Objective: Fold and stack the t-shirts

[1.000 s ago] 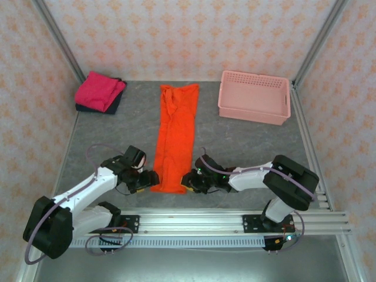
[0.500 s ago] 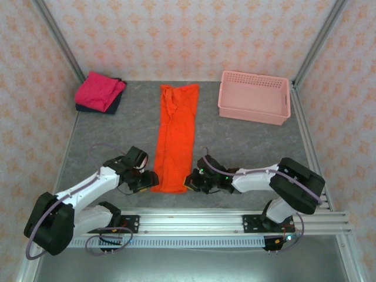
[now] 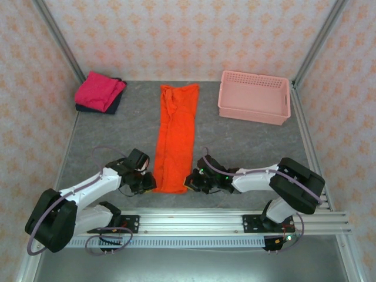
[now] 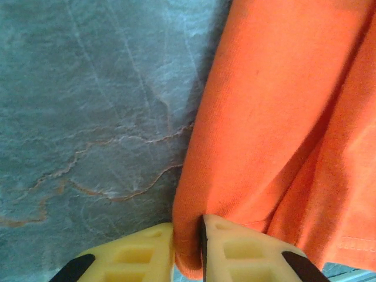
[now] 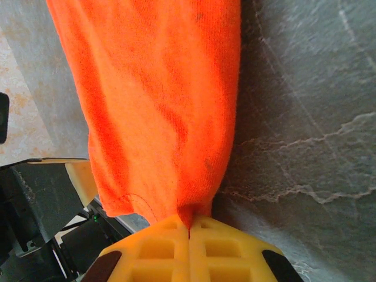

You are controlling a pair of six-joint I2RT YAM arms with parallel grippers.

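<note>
pink shirt (image 3: 100,90) atop navy shirt (image 3: 115,106), far-left corner | left jaws pinch near-left corner of orange shirt (image 3: 176,138) | it lies stretched mid-worktop (image 3: 247,147), far-to-near | right jaws clamped on its near-right corner | basket (image 3: 252,114) far-right corner

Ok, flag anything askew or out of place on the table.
Nothing serious. The orange shirt lies as a slightly slanted strip, rumpled at its far end; the pink shirt sits off-square on the dark shirt.
</note>
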